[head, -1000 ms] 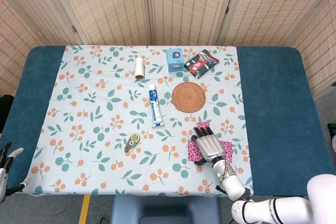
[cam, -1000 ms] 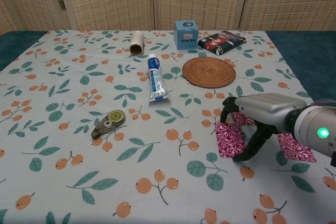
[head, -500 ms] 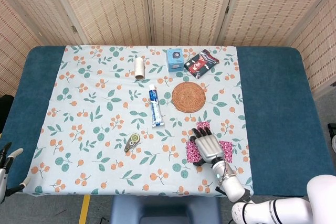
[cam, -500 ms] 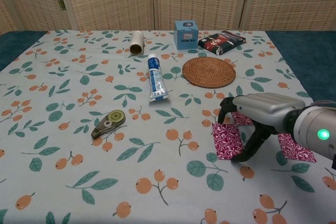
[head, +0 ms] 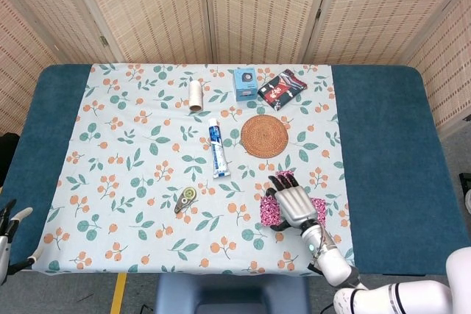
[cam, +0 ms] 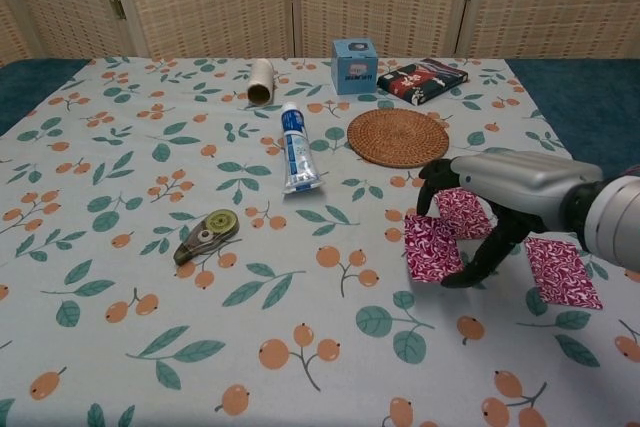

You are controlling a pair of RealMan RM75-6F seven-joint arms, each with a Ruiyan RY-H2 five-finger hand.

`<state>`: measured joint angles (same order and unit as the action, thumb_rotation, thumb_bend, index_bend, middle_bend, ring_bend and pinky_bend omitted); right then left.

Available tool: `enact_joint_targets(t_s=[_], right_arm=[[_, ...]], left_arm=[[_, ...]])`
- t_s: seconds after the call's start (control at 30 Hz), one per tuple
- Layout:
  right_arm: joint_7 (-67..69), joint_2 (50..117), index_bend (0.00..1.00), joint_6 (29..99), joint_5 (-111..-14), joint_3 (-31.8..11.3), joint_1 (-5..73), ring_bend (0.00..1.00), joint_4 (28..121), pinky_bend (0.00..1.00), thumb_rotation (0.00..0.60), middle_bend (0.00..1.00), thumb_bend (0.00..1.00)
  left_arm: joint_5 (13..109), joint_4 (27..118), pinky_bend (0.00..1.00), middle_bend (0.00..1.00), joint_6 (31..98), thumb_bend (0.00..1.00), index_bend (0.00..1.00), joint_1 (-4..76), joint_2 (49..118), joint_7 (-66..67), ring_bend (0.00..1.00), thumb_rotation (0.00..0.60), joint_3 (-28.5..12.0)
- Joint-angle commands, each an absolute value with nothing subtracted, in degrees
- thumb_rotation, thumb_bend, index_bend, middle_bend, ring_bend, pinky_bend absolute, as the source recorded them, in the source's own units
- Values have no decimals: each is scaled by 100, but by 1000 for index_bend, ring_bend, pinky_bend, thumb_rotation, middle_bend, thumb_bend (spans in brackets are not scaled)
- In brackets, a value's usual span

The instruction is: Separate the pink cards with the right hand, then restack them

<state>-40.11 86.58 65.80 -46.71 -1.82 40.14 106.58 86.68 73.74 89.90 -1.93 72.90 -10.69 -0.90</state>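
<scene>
- Pink cards (cam: pixel 433 247) are seen under the right hand (cam: pixel 495 197); one is pinched between its curled fingers (cam: pixel 432 175) and thumb, tilted off the cloth.
- Another pink card (cam: pixel 560 272) is laid flat just beside that hand.
- Left hand (head: pixel 7 218): open and empty.

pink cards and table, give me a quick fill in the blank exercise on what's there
1. The right robot hand is over the ___ cards.
2. The round woven mat lies right of the ___.
3. The small box beside the cardboard roll is ___ in colour.

Missing words: pink; toothpaste tube; blue
</scene>
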Motion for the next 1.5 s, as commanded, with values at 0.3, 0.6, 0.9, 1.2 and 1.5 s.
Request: enact_joint_targets(t_s=[0.3,0.6,0.9,1.2,1.5], right_arm=[[-3325,7754,291,6822,-5167,72,3476,0,10969,0,491,96,180],[-2925,7686,291,6496,-5308,-21,3413,0,10577,0,488,97,179],[-3063,8192,292,5765,-4919,-392,3907,0,9652,0,490,96,179],[-3041,8539,292,5418,-4758,-563,4176,0,9002,0,486,96,180],[-3122,8590,278,5299,-4582,-612,4315,0,8805,0,486,93,180]], left_arm=[[8763,7585,0,63,8942,257,223,-69,7260,-856,117,600,-115],[8801,7787,0,63,8924,257,223,-33,7215,-655,117,600,-92],[8715,7843,0,63,8938,257,223,-92,7180,-603,117,600,-77],[8649,7870,0,63,8914,257,223,-119,7163,-568,117,600,-75],[8651,7911,0,63,8887,256,223,-98,7164,-505,116,600,-77]])
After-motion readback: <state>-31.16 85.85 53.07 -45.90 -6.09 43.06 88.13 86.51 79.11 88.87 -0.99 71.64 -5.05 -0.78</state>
